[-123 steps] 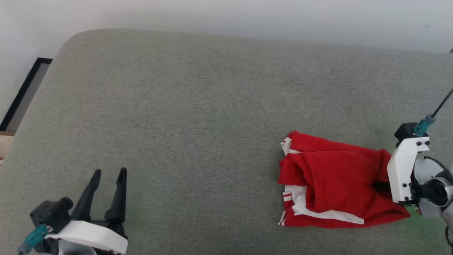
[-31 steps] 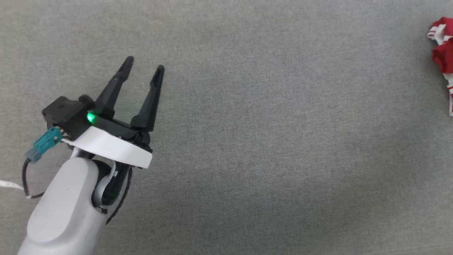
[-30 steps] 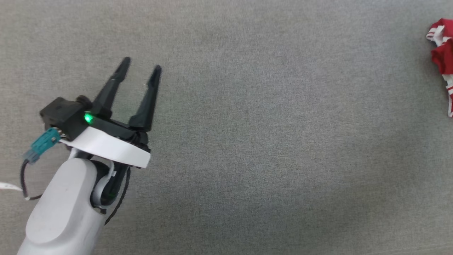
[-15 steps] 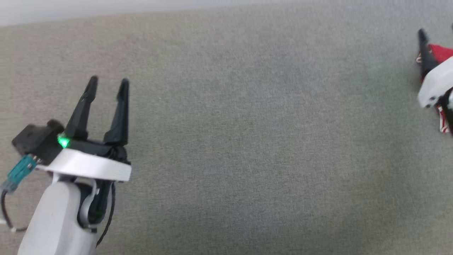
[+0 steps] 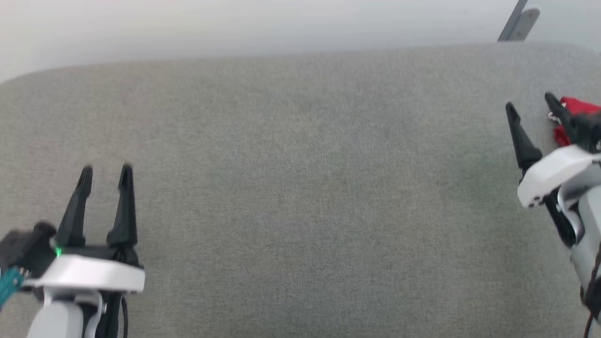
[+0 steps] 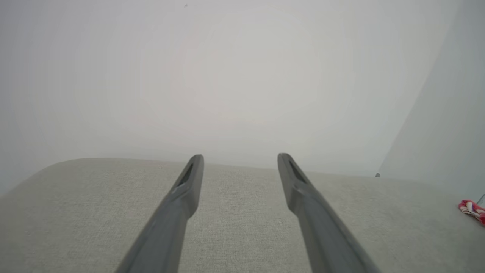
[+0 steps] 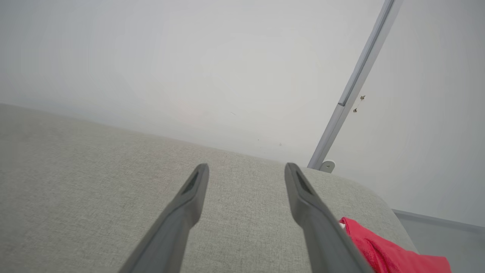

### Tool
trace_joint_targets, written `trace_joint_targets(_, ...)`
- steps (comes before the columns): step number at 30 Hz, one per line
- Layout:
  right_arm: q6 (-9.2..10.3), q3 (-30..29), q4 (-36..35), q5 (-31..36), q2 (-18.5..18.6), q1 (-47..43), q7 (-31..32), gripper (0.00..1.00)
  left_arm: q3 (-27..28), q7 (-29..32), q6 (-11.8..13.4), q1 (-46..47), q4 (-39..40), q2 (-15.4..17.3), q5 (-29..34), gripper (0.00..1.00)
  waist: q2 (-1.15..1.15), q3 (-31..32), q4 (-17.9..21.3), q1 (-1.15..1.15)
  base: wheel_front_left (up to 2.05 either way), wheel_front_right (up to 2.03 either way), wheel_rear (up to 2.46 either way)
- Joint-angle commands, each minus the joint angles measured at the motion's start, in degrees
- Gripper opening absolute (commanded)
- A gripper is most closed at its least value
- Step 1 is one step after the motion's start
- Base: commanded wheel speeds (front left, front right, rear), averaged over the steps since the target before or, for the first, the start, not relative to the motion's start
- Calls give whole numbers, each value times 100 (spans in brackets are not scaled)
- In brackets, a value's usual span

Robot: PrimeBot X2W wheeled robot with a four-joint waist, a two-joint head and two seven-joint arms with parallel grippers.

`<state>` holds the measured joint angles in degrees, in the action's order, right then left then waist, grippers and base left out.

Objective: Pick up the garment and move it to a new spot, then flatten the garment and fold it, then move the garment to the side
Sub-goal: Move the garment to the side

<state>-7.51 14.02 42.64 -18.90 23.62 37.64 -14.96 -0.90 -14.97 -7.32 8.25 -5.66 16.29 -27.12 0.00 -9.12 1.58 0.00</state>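
Black-fingered left gripper (image 5: pixel 106 168): lower left of the head view, closest to the camera. Its two fingers stand apart with nothing between them, above bare upholstery. A green light (image 5: pixel 58 253) glows at the base.
Left gripper, own wrist view (image 6: pixel 240 157): the fingers are spread wide and point toward the cushion's far edge.
Right gripper (image 5: pixel 529 102): right edge of the head view, a little farther up, fingers parted and empty, tips leaning slightly left. Its own wrist view (image 7: pixel 246 166) shows the same wide gap over plain fabric.
Garment (image 5: pixel 575 105): red, at the far right of the cushion, mostly hidden behind the right gripper and cut off by the frame. The outer finger overlaps its edge in the head view (contact cannot be told). In the right wrist view it lies low beside that finger (image 7: pixel 382 250). In the left wrist view it is a small red-and-white bunch at the right border (image 6: pixel 471 207), well apart from the left gripper.
Cushion (image 5: pixel 300 188): grey woven cloth, broad, with a rounded far edge.
Wall (image 5: pixel 235 28): pale and plain, behind the cushion.
Metal strip (image 5: pixel 516 21): grey, slanting up the wall past the cushion's far right corner (image 7: pixel 356 87).
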Motion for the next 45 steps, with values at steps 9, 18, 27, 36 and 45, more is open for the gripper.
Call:
trace_joint_targets(9, 4, -433, -919, -130, -145, -1221, -23, 100, 458, -28, -18, -872, 142, -216, 262, 100, 0, 562, -171, 0, 0, 0, 0)
trace_joint_targets(18, 4, -899, -1749, -133, -387, -2421, -24, 100, 689, -28, -18, -1547, 280, -343, 315, 100, 0, 930, -295, 0, 0, 0, 0)
trace_joint_targets(27, 4, -1314, -2403, -71, -708, -3304, -24, 100, 776, -28, -18, -1858, 359, -402, 231, 100, 0, 1102, -382, 0, 0, 0, 0)
trace_joint_targets(36, 3, -1608, -2858, -37, -1098, -3967, -24, 100, 726, -28, -18, -2101, 364, -404, 255, 100, 0, 1238, -446, 0, 0, 0, 0)
trace_joint_targets(45, 3, -1704, -3069, -1, -1327, -4283, -25, 100, 667, -28, -18, -2148, 317, -426, 230, 100, 0, 1296, -460, 0, 0, 0, 0)
